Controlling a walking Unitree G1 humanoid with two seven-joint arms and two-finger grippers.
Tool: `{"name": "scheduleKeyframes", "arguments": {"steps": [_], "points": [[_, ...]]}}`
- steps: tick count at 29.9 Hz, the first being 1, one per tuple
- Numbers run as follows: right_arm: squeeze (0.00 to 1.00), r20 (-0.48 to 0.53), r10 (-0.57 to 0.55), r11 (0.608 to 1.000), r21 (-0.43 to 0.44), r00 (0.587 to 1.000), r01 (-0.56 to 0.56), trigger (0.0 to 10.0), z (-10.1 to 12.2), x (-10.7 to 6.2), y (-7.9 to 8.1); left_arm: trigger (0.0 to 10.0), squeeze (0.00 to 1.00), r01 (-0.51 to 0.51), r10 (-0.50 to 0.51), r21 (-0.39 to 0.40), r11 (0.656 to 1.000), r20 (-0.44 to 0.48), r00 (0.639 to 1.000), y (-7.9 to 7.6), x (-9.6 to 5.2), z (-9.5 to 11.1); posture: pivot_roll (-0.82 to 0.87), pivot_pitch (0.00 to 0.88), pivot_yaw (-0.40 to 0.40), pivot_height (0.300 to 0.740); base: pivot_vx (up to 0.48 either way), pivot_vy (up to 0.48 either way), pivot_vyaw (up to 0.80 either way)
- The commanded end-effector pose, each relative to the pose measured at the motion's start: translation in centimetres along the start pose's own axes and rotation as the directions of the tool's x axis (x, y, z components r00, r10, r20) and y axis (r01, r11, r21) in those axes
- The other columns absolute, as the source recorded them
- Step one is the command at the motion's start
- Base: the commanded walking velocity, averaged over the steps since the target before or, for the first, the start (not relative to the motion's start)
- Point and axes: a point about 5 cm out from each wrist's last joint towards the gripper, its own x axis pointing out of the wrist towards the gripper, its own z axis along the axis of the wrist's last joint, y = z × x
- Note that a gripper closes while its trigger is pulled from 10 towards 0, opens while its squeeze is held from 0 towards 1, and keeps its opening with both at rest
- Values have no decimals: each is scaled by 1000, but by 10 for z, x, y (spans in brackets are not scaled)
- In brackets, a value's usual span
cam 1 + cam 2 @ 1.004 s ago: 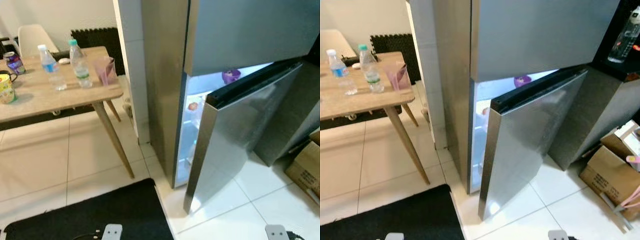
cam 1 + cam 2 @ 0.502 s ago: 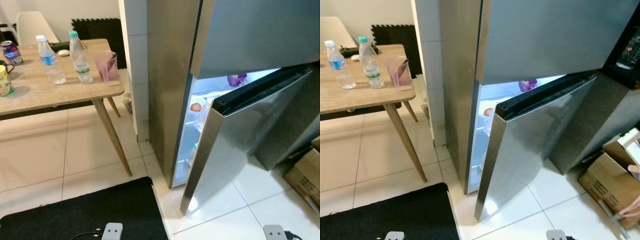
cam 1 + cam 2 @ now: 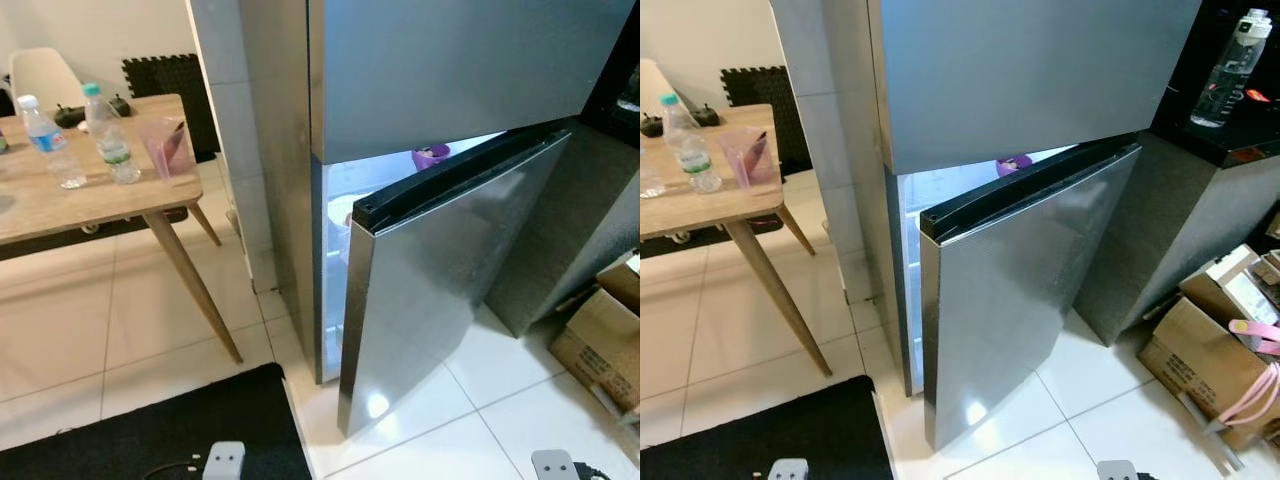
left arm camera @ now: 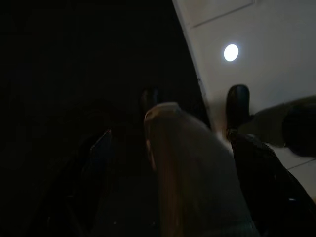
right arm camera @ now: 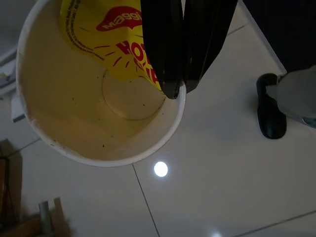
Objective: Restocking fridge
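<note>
The silver fridge (image 3: 450, 60) stands ahead with its lower door (image 3: 440, 290) ajar and the inside lit; a purple bowl (image 3: 432, 155) sits on an upper shelf. In the right wrist view my right gripper (image 5: 178, 91) is shut on the rim of an empty white and yellow Maggi noodle cup (image 5: 74, 98), hanging over the pale floor tiles. The left wrist view is very dark: my left gripper (image 4: 173, 138) is open and empty, above the black mat.
A wooden table (image 3: 60, 205) at the left carries two water bottles (image 3: 108, 135) and a pink cup (image 3: 167, 147). A black mat (image 3: 170, 430) lies at my feet. Cardboard boxes (image 3: 1210, 350) stand on the right, beside a dark counter (image 3: 1200, 210) with a bottle (image 3: 1225, 60).
The camera has swung to the right, so the fridge and table sit further left in the picture and the counter and boxes show more. The fridge door stands ajar as before.
</note>
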Motion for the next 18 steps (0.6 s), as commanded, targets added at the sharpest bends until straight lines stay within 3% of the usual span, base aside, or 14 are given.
{"name": "scheduleKeyframes", "arguments": {"steps": [1, 7, 9, 10, 12, 14, 18], "points": [[0, -7, 1, 1000, 10, 1000, -1, 10000, -2, 0, 2, 10000, 0, -28, 30, -37, 999, 56, 998, 11, -1, 13, -82, 0, -24, 740, 0, 0, 0], [0, -10, -4, 1000, 13, 1000, 4, 10000, -2, 0, 1, 10000, 0, 56, 4, -187, 981, 303, 953, 10, -1, 80, -84, 0, -26, 740, 0, 0, 0], [0, -10, -4, 1000, 13, 1000, 4, 10000, -2, 0, 1, 10000, 0, 56, 4, -187, 981, 303, 953, 10, -1, 80, -84, 0, -26, 740, 0, 0, 0], [0, -11, -4, 1000, 14, 1000, 4, 10000, -2, 0, 1, 10000, 0, 77, -4, -202, 976, 342, 940, 8, -2, 92, -84, 0, -26, 740, 0, 0, 0], [0, -13, -3, 1000, 16, 1000, 3, 10000, -3, 0, 1, 10000, 0, 165, -40, -221, 961, 480, 877, 0, -8, 135, -87, 0, -24, 740, 0, 0, 0], [0, -14, -3, 1000, 16, 1000, 3, 10000, -3, 0, 1, 10000, 0, 190, -50, -223, 956, 516, 855, -2, -11, 146, -87, 0, -24, 740, 0, 0, 0], [0, -16, 1, 1000, 19, 1000, 0, 10000, -4, 0, 2, 10000, 0, 332, -165, -126, 935, 675, 719, -22, -26, 200, -87, 0, -24, 740, 0, 0, 0]]}}
